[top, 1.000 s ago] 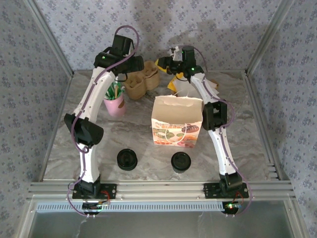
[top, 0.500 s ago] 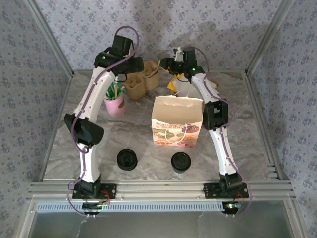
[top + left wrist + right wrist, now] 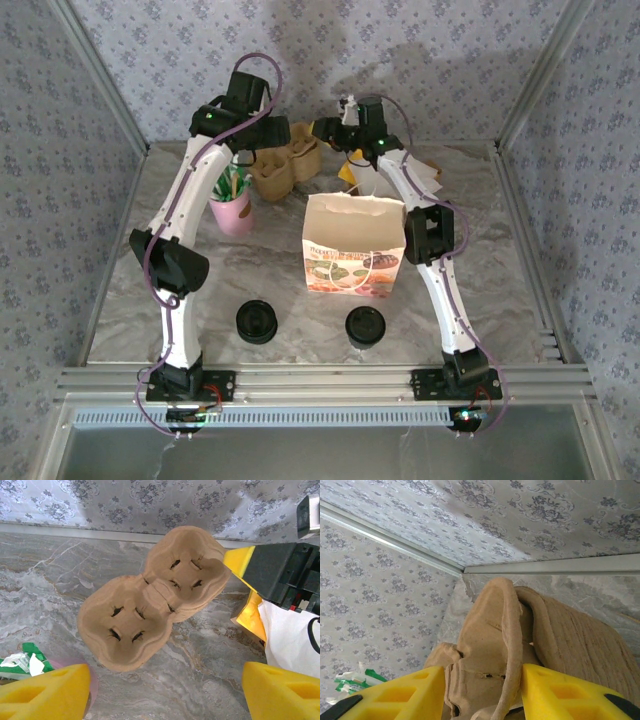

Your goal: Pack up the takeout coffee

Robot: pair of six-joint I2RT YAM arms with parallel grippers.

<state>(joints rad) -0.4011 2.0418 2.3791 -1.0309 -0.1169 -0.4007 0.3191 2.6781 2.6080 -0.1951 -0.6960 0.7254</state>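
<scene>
Cardboard cup carrier [image 3: 150, 615] lies right under the left gripper [image 3: 165, 680], fingers spread wide, while the right gripper [image 3: 482, 675] straddles its rim, looks loose, not pinching it.

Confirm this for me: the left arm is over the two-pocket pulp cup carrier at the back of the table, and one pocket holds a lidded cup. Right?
No. Both pockets of the cup carrier are empty, as the left wrist view shows looking down into them. The rest stands: the left gripper, fingers open, is over it at the back of the table.
</scene>
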